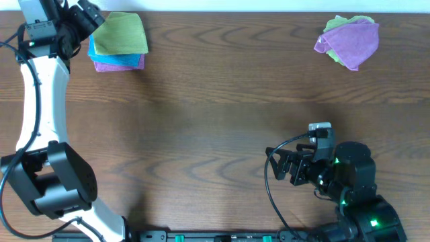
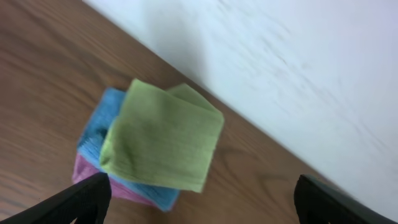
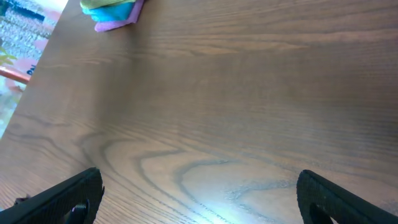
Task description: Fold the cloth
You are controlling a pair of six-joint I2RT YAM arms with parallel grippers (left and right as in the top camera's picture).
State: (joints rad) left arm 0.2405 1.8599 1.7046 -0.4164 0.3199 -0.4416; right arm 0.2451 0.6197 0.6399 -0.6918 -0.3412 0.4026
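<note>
Brown wood table (image 1: 222,101) | cloth (image 1: 119,32) folded, atop blue cloth (image 2: 99,127) and purple cloth (image 2: 84,171), 11 o'clock | left gripper (image 2: 202,205) fingers spread, empty; cloth just beyond tips, apart | right gripper (image 1: 282,165) fingers spread, empty, 5 o'clock, well apart

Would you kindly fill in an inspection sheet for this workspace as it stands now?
Surface: wooden table, brown grain, no spills seen.
Job's things: green cloth, folded, on top of a stack at the far left.
Clutter: blue cloth and purple cloth under it; crumpled purple and green pile at the far right.
Hands: left hand open, next to the stack, holding nothing; right hand open over bare wood.
Cables: black cable loops beside the right hand, away from the cloths.
Surroundings: white wall behind the table.
</note>
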